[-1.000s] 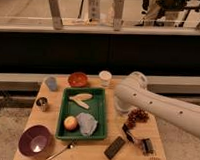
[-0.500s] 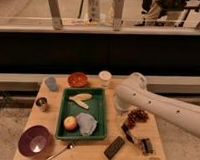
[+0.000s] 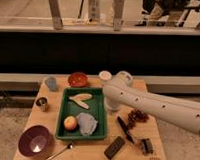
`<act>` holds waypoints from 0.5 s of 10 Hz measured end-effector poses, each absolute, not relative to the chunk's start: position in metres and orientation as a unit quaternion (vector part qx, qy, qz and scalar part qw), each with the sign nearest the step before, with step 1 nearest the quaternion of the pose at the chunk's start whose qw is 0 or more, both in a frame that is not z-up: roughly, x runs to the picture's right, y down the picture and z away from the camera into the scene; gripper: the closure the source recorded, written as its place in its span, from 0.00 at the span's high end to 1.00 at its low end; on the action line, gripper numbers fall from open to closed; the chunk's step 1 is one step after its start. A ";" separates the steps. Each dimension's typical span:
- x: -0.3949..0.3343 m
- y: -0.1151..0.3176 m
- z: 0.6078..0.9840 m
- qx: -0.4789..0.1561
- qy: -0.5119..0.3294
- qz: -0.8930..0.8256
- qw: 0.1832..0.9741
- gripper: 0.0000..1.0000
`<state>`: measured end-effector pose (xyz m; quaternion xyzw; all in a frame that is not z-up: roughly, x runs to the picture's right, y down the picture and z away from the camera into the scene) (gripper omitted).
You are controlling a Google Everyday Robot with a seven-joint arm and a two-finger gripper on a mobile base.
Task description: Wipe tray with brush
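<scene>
Black brush [image 3: 124, 129] is laid diag. just right of green tray [image 3: 95, 105], axis far-left to near-right. Gripper [image 3: 113, 102] is held at tray's right rim, just beyond brush; grip state can't be told.

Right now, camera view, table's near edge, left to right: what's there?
purple bowl → spoon → black block → small dark object. No gripper jaws in view; arm enters from right.
</scene>
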<state>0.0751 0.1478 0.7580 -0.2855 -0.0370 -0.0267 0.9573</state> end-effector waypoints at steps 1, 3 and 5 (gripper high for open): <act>0.083 0.152 0.760 -0.289 -0.034 -0.021 0.957 0.80; 0.122 0.163 0.763 -0.293 -0.031 -0.010 0.956 0.80; 0.166 0.172 0.765 -0.298 -0.035 -0.002 0.954 0.80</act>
